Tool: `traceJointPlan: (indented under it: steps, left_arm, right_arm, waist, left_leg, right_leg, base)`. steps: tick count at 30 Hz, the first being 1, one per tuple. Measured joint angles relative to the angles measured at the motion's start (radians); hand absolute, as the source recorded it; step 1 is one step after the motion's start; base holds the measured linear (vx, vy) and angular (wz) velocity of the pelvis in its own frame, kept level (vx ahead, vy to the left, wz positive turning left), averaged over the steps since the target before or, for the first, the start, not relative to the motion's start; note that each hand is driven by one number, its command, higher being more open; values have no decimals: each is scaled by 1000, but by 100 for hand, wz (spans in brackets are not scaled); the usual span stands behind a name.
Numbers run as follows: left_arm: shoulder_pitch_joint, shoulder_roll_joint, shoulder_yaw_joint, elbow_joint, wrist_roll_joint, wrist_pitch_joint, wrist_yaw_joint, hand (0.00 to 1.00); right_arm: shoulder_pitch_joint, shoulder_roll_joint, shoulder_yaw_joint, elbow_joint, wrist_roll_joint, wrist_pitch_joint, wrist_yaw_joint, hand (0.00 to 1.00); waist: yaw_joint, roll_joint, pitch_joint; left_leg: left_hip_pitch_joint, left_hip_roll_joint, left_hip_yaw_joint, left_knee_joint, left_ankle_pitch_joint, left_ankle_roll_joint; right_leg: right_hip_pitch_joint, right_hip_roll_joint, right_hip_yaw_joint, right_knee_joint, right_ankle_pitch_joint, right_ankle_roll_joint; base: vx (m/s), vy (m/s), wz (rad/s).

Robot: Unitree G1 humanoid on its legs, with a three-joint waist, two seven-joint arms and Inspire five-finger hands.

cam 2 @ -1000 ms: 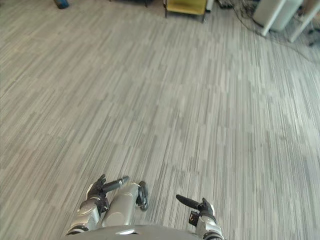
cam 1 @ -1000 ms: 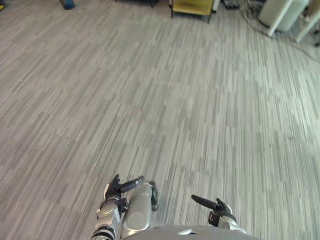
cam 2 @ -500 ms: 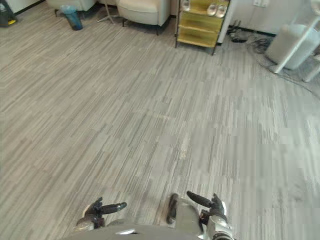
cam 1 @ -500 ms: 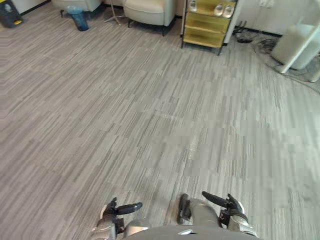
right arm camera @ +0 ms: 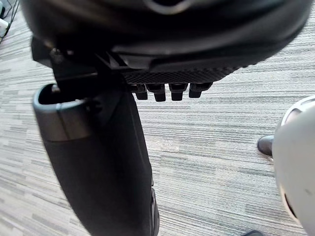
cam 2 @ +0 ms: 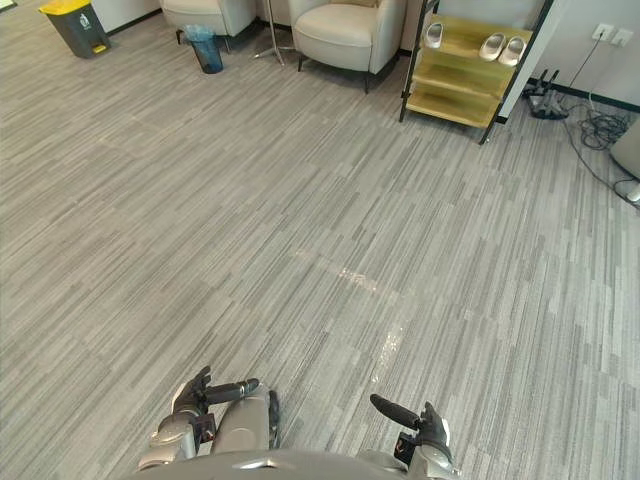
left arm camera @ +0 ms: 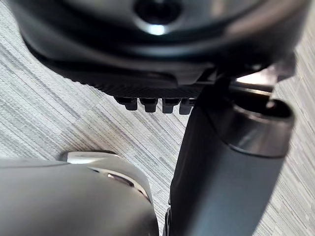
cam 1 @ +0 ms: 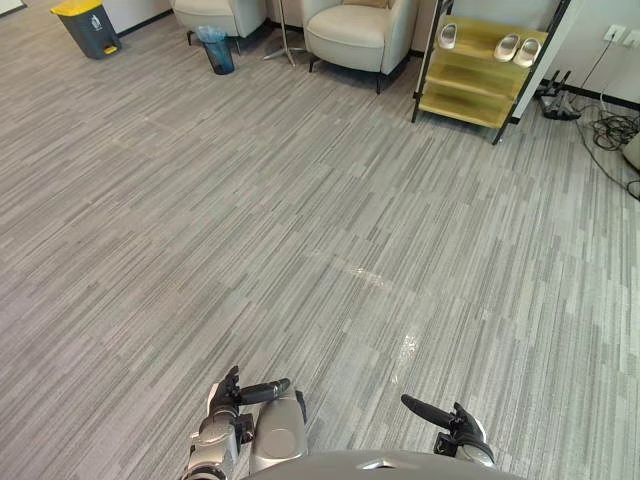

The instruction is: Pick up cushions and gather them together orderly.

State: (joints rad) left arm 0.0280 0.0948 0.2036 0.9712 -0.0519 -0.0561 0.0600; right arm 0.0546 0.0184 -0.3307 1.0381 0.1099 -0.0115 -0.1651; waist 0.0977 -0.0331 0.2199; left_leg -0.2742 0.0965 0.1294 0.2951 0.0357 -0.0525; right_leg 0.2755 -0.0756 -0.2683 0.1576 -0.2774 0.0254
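Well, my left hand (cam 1: 226, 394) and right hand (cam 1: 460, 436) hang low over the grey floor (cam 1: 300, 200), fingers relaxed, holding nothing. A tan shape on the far armchair (cam 1: 360, 28) is maybe a cushion (cam 1: 366, 3), too small to tell. I expect it soft & light, so I should take it by both sides w/ a wide grip.

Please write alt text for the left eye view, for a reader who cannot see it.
The robot's left hand and right hand hang open, holding nothing, at the near edge of a grey striped floor. Along the far side stand two pale armchairs, a blue wastebasket, a dark bin with a yellow lid, and a yellow shoe rack with pale shoes.
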Motion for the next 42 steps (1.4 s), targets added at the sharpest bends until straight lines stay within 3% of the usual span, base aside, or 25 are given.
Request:
traceJointPlan:
  steps: [1,2,5,7,8,9,10,11,13,14,16,17,19,21,23,25,27,29,30,33,34,35,36,38,42]
  left_arm:
    - [-6,3,0,4,0,0,-1,100]
    - [-7,15,1,6,-6,1,-4,100]
    - [7,23,1,30,-5,1,-2,100]
    - [45,28,-23,58,-5,3,-4,100]
    - [45,38,-42,70,-4,4,-5,100]
    - [34,51,-52,87,-4,8,-6,100]
    - [34,56,-63,99,-4,15,0,100]
    - [38,54,-75,104,-4,20,3,100]
    - [38,49,-89,104,-4,22,2,100]
    - [42,49,-101,104,-4,21,2,100]
    - [48,58,-101,104,-4,21,0,100]
    - [52,67,-100,116,-3,21,-1,100]
    - [53,42,-99,121,2,19,-2,100]
    - [53,23,-98,123,21,16,-6,100]
    - [53,18,-82,124,27,15,-3,100]
    - [46,12,-49,106,30,15,-8,100]
    - [51,-5,-20,80,46,15,-8,100]
    - [59,-4,-21,61,53,15,-13,100]
    - [60,-5,-21,53,53,14,-13,100]
    - [62,-2,-23,39,62,13,-16,100]
    - [54,-3,-25,40,62,13,-13,100]
    - [55,-8,-29,42,62,13,-9,100]
    - [54,-10,-30,52,61,13,-4,100]
    - [49,22,-36,66,61,13,-1,100]
    - [46,32,-41,86,62,15,-1,100]
  right_arm:
    - [-1,4,-1,2,0,3,2,100]
    - [0,13,-2,3,0,9,2,100]
    - [0,17,-2,1,-1,6,7,100]
    - [7,5,-2,8,-16,-1,12,100]
    - [7,-1,-3,17,-32,-1,13,100]
    - [3,-3,-3,32,-37,2,16,100]
    - [-6,-8,-16,36,-32,7,21,100]
    - [-7,-20,-2,31,-33,2,24,100]
    - [-8,-32,11,22,-39,-3,27,100]
    - [-22,-38,23,17,-42,-10,27,100]
    - [-33,-37,41,19,-50,-11,27,100]
    - [-38,-37,39,29,-41,-11,31,100]
    - [-61,-58,46,45,-53,-17,31,100]
    - [-63,-61,18,57,-63,-9,31,100]
    - [-58,-57,-7,57,-66,-6,28,100]
    - [-27,-45,-3,34,-67,-8,29,100]
    - [-10,-46,5,15,-69,-8,28,100]
    - [-6,-45,5,17,-69,-6,27,100]
    - [-3,-43,-2,17,-68,-5,26,100]
    - [-4,-36,-4,18,-67,1,21,100]
    - [-3,-32,-7,17,-66,2,17,100]
    - [-2,-37,-7,17,-66,3,14,100]
    - [-5,-51,-8,24,-67,3,14,100]
    - [2,-21,-7,29,-67,8,12,100]
    - [2,-7,-12,36,-71,10,17,100]
  waist:
    - [3,-6,2]
    - [5,-20,1]
    - [6,-20,-15]
    - [2,-13,-70]
    - [-4,-17,-70]
    - [-18,-31,-51]
    - [-21,-22,-40]
    - [-27,-14,-35]
    - [-30,4,-30]
    - [-32,15,-25]
    - [-32,1,-25]
    - [-41,-14,-25]
    - [-30,32,-33]
    - [-35,53,-36]
    - [-46,56,-35]
    - [-52,55,-35]
    - [-44,69,-38]
    - [-42,69,-37]
    - [-41,68,-37]
    - [-37,57,-33]
    - [-37,51,-32]
    - [-37,59,-35]
    - [-32,72,-36]
    - [-30,24,-52]
    - [-28,-2,-67]
  left_leg:
    - [-4,-1,3,20,-10,4]
    - [-10,3,18,105,-51,29]
    - [-12,30,35,253,-94,51]
    - [72,17,53,193,-203,58]
    - [128,4,52,134,-240,34]
    - [193,-20,53,82,-246,25]
    - [253,-25,57,50,-255,25]
    - [306,-15,57,18,-257,24]
    - [365,12,58,-23,-257,23]
    - [408,49,70,-49,-255,19]
    - [437,56,85,-72,-259,8]
    - [479,50,75,-89,-287,-38]
    - [476,70,63,-118,-276,-15]
    - [481,76,49,-119,-260,-5]
    - [480,100,19,-43,-250,-16]
    - [368,144,-44,257,-245,-24]
    - [247,189,-78,521,-192,-24]
    - [157,214,-53,664,-238,-30]
    - [145,213,-39,654,-258,-30]
    - [119,173,-14,436,-314,-34]
    - [119,113,-56,229,-295,-42]
    - [124,81,-92,101,-214,-43]
    - [135,69,-115,70,-147,-71]
    - [158,19,-101,30,-142,-53]
    - [203,-19,-67,12,-159,-24]
  right_leg:
    - [1,-4,24,5,11,6]
    - [7,-15,91,38,35,21]
    - [19,-16,165,106,95,27]
    - [-104,-47,185,389,119,52]
    - [-163,-77,159,531,161,79]
    - [-227,-139,122,709,259,72]
    - [-282,-173,86,819,149,11]
    - [-317,-175,50,842,78,-3]
    - [-378,-155,-10,807,3,-18]
    - [-451,-118,-57,668,-19,-21]
    - [-497,-88,-63,456,23,8]
    - [-499,-62,-48,319,159,-51]
    - [-497,-13,-32,282,158,-59]
    - [-490,5,-32,284,131,-71]
    - [-434,23,-49,257,103,-74]
    - [-342,42,-87,203,85,-72]
    - [-291,66,-104,183,66,-77]
    - [-227,74,-103,143,60,-77]
    - [-210,73,-101,127,63,-73]
    - [-164,43,-81,89,73,-56]
    - [-159,13,-67,86,78,-33]
    - [-158,6,-53,83,76,-8]
    - [-150,10,-37,80,70,15]
    - [-146,-33,14,49,71,33]
    - [-114,-72,39,30,80,48]
  base:
    - [428,113,4]
    - [420,123,-8]
    - [339,89,-36]
    - [380,132,-47]
    - [419,62,-9]
    - [377,-10,0]
    - [359,-29,-2]
    - [343,-46,-7]
    - [340,-94,0]
    - [406,-171,-5]
    - [340,-181,-6]
    - [286,-188,-29]
    - [332,-201,-41]
    - [336,-194,-14]
    - [291,-201,18]
    - [202,-152,46]
    - [167,-62,27]
    - [265,5,7]
    - [269,77,-10]
    - [221,144,-22]
    - [279,268,-24]
    - [237,260,-30]
    - [238,260,-18]
    - [249,217,-2]
    - [135,99,-10]
